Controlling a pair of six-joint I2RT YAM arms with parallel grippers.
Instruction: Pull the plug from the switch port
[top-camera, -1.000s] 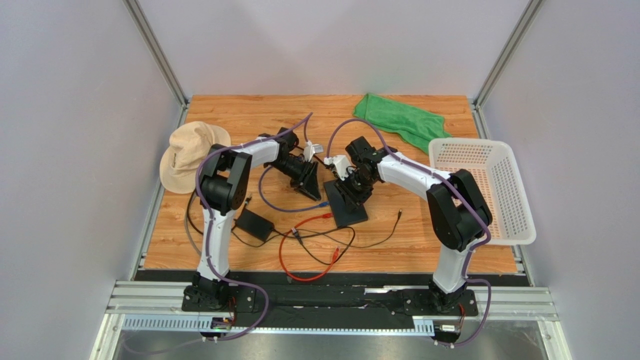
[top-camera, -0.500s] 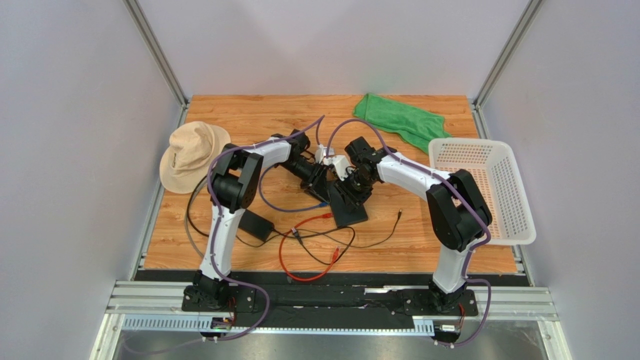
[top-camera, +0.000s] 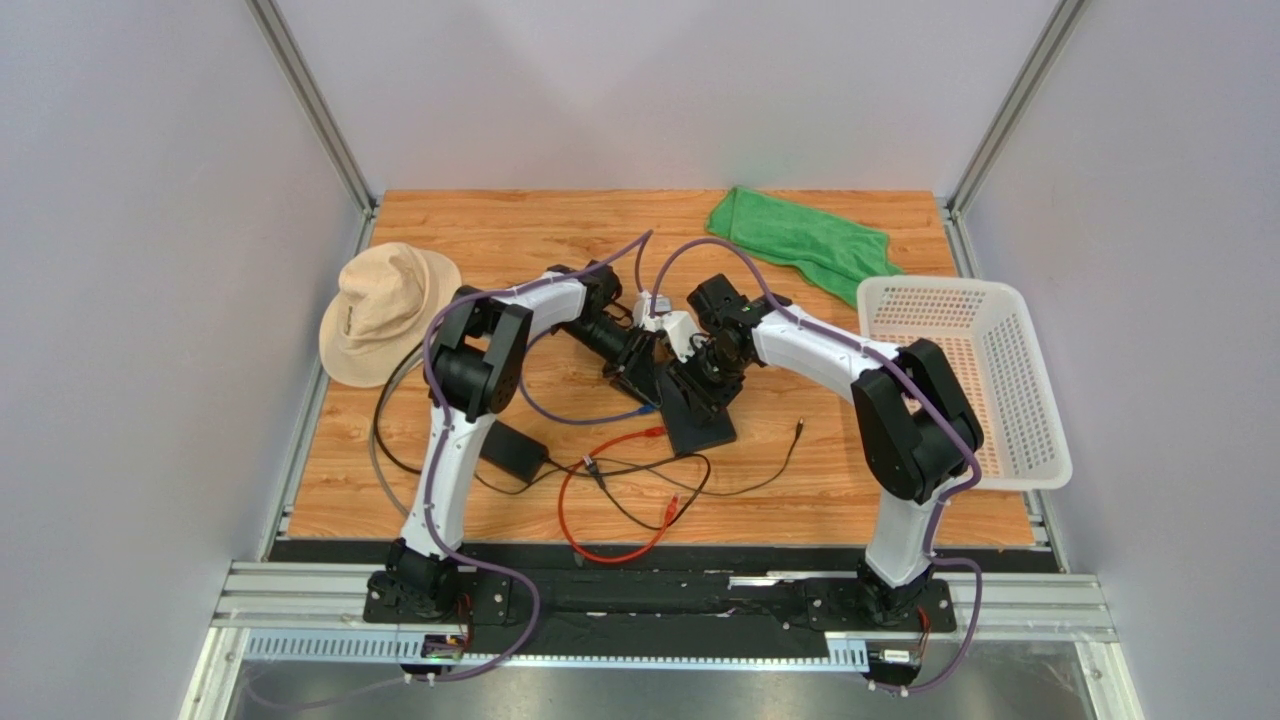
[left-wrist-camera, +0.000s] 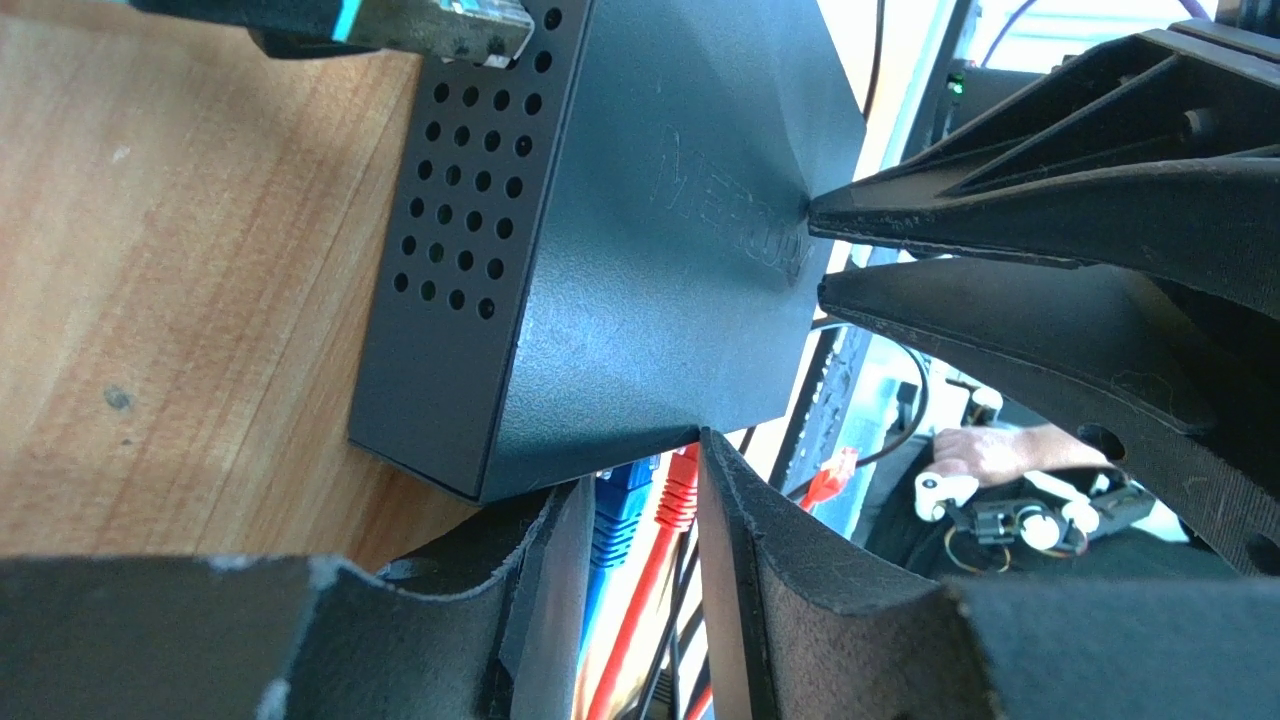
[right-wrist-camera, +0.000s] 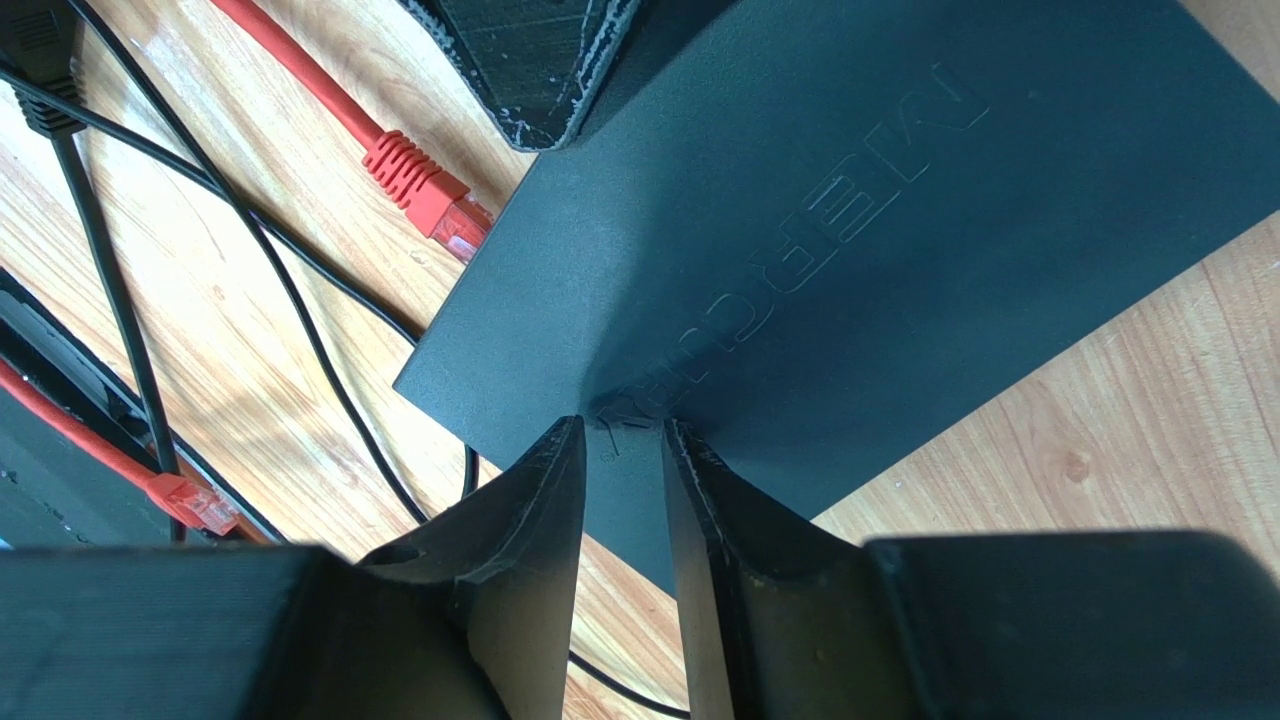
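Note:
The black switch (top-camera: 700, 428) lies flat mid-table, its socket edge hidden under my left gripper. My right gripper (top-camera: 703, 369) stands on it, fingertips (right-wrist-camera: 571, 435) pressed on its top (right-wrist-camera: 842, 210), jaws a narrow gap apart with nothing between. My left gripper (top-camera: 646, 375) is at the switch's edge. In the left wrist view (left-wrist-camera: 643, 462) it is open, and a blue plug (left-wrist-camera: 619, 503) and a red plug (left-wrist-camera: 676, 488) show side by side through the gap between its fingers, the red one lying clear of them beside the box (left-wrist-camera: 646, 225). Whether the pads touch the blue plug cannot be told.
A black adapter brick (top-camera: 508, 447) and loose red (top-camera: 594, 510) and black cables lie in front of the switch. A tan hat (top-camera: 383, 308) is at the left, a green cloth (top-camera: 796, 240) at the back, and a white basket (top-camera: 969, 375) at the right.
My left arm swung right until its gripper reached the switch's edge, and its jaws narrowed slightly. The right arm and the switch stayed still.

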